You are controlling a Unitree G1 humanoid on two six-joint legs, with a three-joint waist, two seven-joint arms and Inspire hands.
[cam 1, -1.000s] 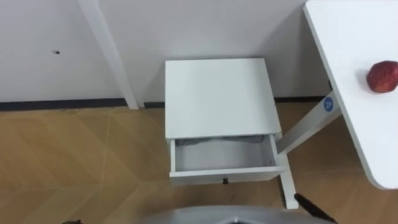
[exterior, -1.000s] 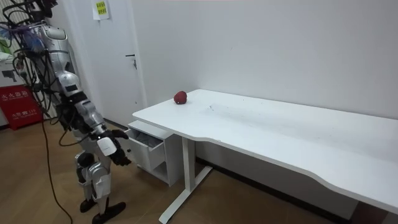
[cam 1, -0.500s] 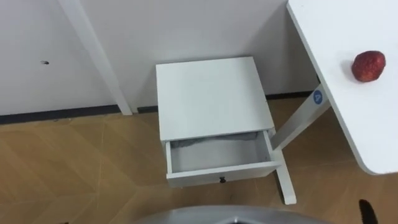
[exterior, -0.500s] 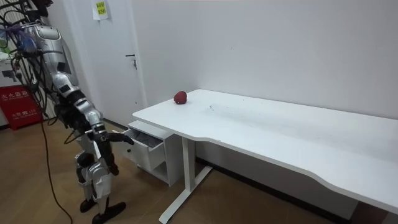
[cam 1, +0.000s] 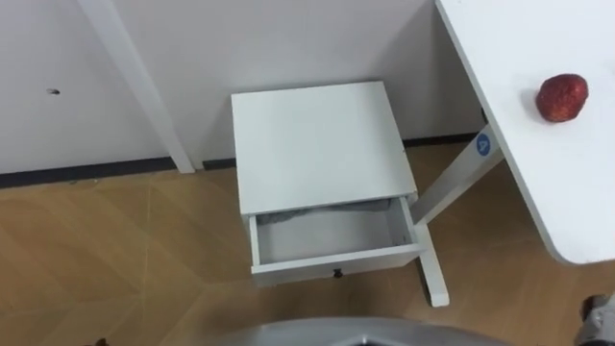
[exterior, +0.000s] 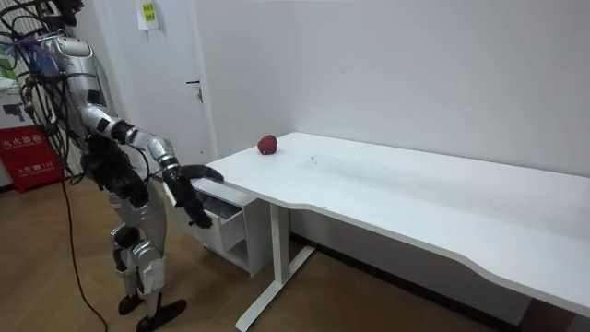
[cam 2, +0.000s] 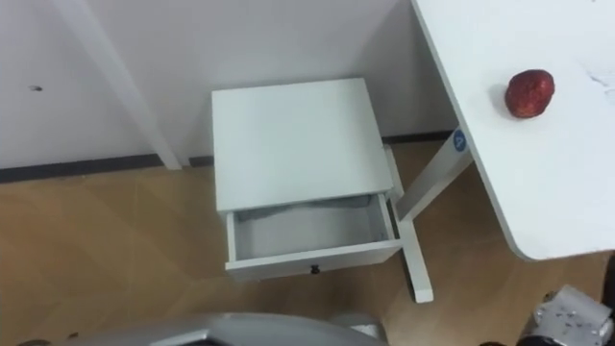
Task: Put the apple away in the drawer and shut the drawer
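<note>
Apple [cam 1: 561, 97] is seen lying on the white desk [cam 1: 538, 183], near its corner, with nothing touching it. A small white cabinet [cam 1: 312, 144] is set on the wood floor [cam 1: 115, 250] against the wall, just beside the desk's leg, and its drawer [cam 1: 332, 261] is pulled open. The right hand [exterior: 194, 192] is held out before the cabinet, near the desk's edge, with its fingers spread apart and nothing gripped.

Rear of drawer [cam 1: 332, 236] hidden under cabinet top [cam 1: 317, 144], table [cam 1: 519, 125] cropped at right, right hand [cam 2: 567, 313] cut off below
</note>
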